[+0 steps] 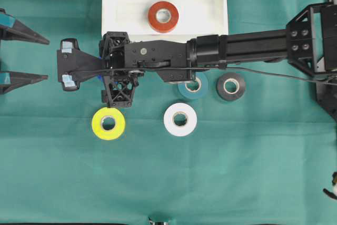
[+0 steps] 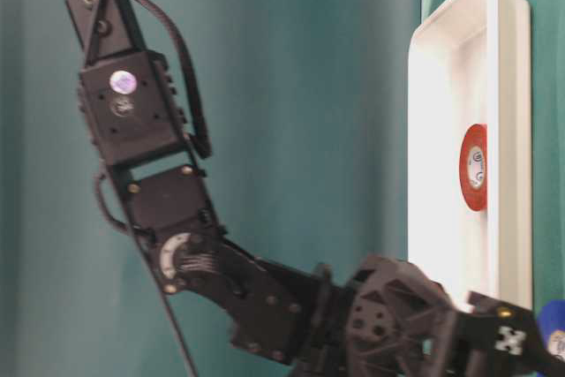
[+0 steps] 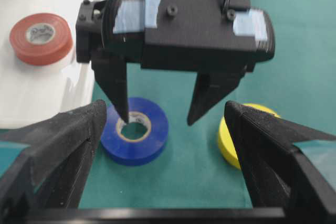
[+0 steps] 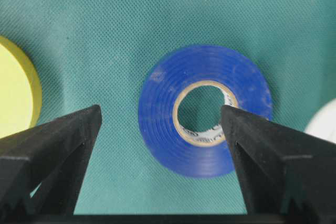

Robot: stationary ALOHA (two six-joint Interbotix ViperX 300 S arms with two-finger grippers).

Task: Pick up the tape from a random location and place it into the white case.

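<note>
While the blue tape (image 4: 205, 109) lies flat (cloth beneath), right jaws are open above it, off-centre.

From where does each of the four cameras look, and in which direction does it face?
Overhead: above, facing down on the cloth; right arm, both pincers.
Table-level: low, along the table toward the white case; the arm's links.
Left wrist: on the left arm, facing the right pincer; own fingers in front.
Right wrist: looks down between its fingers at the blue tape.
Both wrist views share the blue tape.
</note>
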